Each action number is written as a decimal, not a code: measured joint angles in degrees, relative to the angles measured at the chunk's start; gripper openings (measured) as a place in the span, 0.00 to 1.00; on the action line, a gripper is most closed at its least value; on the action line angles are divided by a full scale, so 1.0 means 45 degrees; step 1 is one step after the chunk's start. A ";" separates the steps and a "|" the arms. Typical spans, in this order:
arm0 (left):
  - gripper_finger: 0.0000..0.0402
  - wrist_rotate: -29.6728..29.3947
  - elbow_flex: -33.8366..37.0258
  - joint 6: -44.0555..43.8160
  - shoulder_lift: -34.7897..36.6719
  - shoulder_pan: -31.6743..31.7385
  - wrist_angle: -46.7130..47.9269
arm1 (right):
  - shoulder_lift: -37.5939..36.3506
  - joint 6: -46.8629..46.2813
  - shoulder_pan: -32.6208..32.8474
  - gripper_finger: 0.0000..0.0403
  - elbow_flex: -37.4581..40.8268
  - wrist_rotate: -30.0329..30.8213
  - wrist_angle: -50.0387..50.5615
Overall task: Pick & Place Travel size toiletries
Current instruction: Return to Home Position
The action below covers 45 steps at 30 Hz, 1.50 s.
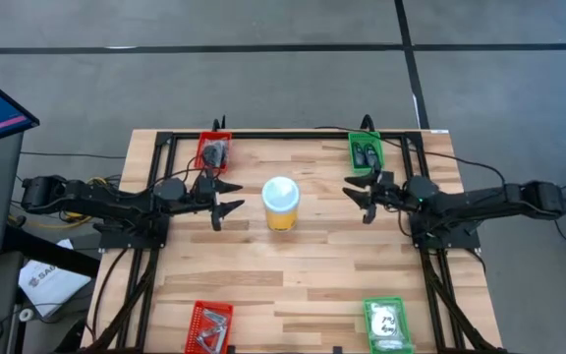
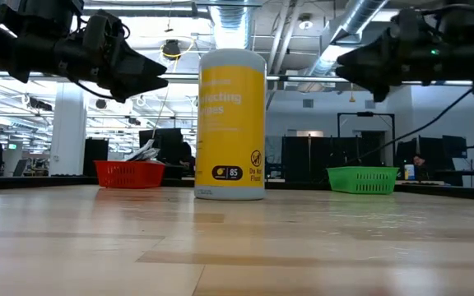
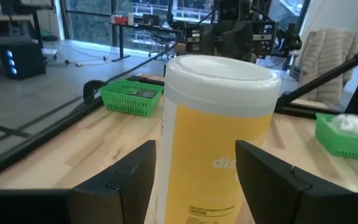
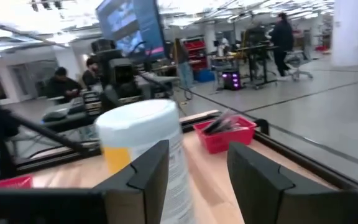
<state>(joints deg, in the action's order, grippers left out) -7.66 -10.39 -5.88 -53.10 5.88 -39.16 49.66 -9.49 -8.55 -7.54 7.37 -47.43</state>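
Observation:
The toiletries lie in four trays at the table's corners. Dark pieces fill the far-left red tray (image 1: 214, 150) (image 2: 130, 173) (image 4: 224, 132). Tiny dark bottles sit in the far-right green tray (image 1: 366, 150) (image 3: 132, 96). Silvery bits lie in the near-left red tray (image 1: 211, 326), and clear packets with white contents in the near-right green tray (image 1: 385, 323) (image 3: 347, 134). My left gripper (image 1: 228, 196) (image 3: 196, 149) is open, above the table left of the yellow jar (image 1: 281, 204). My right gripper (image 1: 359, 196) (image 4: 197, 155) is open, right of the jar. Both point at the jar and hold nothing.
The yellow jar with a pale lid (image 2: 231, 123) (image 3: 219, 124) (image 4: 145, 149) stands upright on its base at the table's middle, between the two grippers and apart from both. Black frame rails (image 1: 155, 246) run along the table's left, right and far sides. People show in the room behind.

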 joint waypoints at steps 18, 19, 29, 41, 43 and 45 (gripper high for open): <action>0.52 0.0440 0.2225 -0.0156 0.3301 0.0005 0.0454 | -0.3468 0.0557 -0.0224 0.38 0.1577 0.0056 0.3109; 0.52 0.0464 0.2215 -0.0203 0.3696 0.0001 0.1036 | -0.3657 0.0706 -0.0221 0.38 0.1581 0.0206 0.3305; 0.52 0.0617 0.2215 -0.0755 0.7196 -0.0029 0.4870 | -0.6094 0.1013 -0.0093 0.37 0.1586 0.1401 0.5587; 0.52 0.0642 0.0853 -0.0637 1.1774 -0.0300 1.0765 | -1.0382 0.0910 -0.0100 0.37 0.1591 0.1429 0.9531; 0.52 0.0525 0.0483 -0.0442 1.1613 -0.0300 1.0817 | -1.0959 0.0945 -0.0103 0.37 0.1581 0.1418 0.9902; 0.52 0.0352 0.0426 -0.0402 1.1749 -0.0300 1.1093 | -1.0960 0.1061 0.0006 0.36 0.1491 0.1334 1.0067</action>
<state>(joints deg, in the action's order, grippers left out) -6.08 -8.48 -7.69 -0.23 4.54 10.76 0.34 -4.71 -8.53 -0.83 13.37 -2.13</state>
